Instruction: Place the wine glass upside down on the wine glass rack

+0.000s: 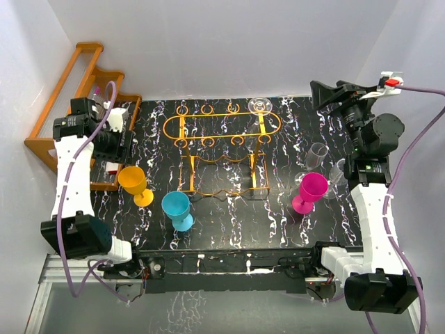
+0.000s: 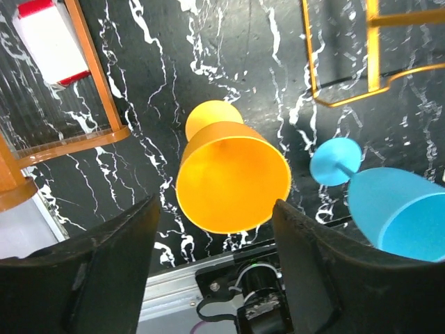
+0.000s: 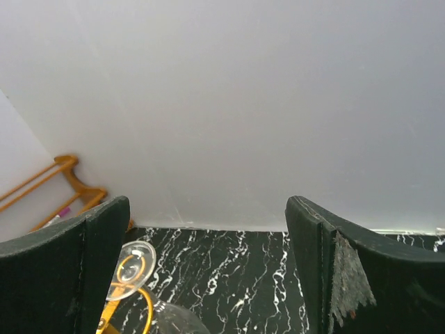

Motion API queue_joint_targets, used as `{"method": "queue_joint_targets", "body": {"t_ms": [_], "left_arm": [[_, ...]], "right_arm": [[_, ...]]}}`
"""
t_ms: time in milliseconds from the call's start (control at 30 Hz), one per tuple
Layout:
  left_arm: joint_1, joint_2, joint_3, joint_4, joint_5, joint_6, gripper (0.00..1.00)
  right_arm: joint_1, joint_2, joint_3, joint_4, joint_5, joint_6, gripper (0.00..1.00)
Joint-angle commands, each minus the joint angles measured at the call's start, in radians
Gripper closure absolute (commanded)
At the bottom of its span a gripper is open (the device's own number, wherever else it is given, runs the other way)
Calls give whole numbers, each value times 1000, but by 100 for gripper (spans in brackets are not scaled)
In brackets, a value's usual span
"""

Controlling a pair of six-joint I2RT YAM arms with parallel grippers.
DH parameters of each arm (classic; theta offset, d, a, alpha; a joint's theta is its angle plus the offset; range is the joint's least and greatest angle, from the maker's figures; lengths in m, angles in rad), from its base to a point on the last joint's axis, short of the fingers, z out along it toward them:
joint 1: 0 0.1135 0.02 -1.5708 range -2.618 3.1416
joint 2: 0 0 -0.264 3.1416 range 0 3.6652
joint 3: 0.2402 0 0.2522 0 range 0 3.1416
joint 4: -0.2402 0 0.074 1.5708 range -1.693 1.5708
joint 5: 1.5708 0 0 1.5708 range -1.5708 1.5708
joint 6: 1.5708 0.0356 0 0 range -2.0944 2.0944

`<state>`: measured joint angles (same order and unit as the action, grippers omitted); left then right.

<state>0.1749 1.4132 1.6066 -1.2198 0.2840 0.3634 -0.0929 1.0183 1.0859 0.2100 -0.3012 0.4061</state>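
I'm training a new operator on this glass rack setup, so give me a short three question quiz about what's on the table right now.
1. Which glass is framed between the left arm's jaws? A) pink B) yellow C) blue
2. True or false: the wire rack holds no glass yet.
3. How many coloured glasses stand on the table?
Key: 1 B, the yellow glass. 2 False: a clear glass already hangs at its far right end. 3 Three: the yellow one, the blue glass and the pink glass.
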Motion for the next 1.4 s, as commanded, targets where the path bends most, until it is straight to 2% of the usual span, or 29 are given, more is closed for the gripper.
{"method": "queue_joint_targets", "body": {"t_ms": [0,200,367,400,467,500,533,567,600,700,867,967,1033,1167,1267,1367], "left_arm": [[6,22,-72,62,-63,8,41],[6,12,-190,169,-109,0,45],[6,12,-235,197,-91,-11,47],[6,13,-243,201,-88,-13,50],[6,13,-261,213,-86,-12,65],[6,12,-269,219,-85,-15,76],[7,11,-272,223,-83,-16,92],[6,10,-268,219,-78,-16,100],[6,6,-257,210,-70,-18,100],[0,-29,-159,155,-64,-10,100],[-6,-143,162,121,-135,61,100],[-6,-210,308,172,-93,107,100],[-5,-307,273,331,-12,112,100],[-5,-573,-56,978,193,0,100],[-5,-695,-324,1483,345,-206,100],[-4,-725,-580,2076,399,-471,100]], "right_arm": [[-1,16,50,-35,-7,58,2],[24,-23,33,-26,-21,34,2],[52,-23,21,-5,-33,14,2],[55,-23,20,-6,-31,13,2],[59,-27,17,-6,-28,13,2],[60,-31,16,-6,-26,13,2],[62,-36,16,-7,-26,13,2],[63,-42,16,-9,-26,13,2],[64,-48,19,-14,-24,13,2],[71,-63,31,-34,-32,32,2],[86,-72,78,-80,-63,62,2],[110,-74,104,-90,-69,81,2],[116,-61,128,-96,-87,111,2],[117,-24,162,-40,-209,232,2],[118,-1,140,117,-325,393,2],[118,35,95,377,-423,634,3]]}}
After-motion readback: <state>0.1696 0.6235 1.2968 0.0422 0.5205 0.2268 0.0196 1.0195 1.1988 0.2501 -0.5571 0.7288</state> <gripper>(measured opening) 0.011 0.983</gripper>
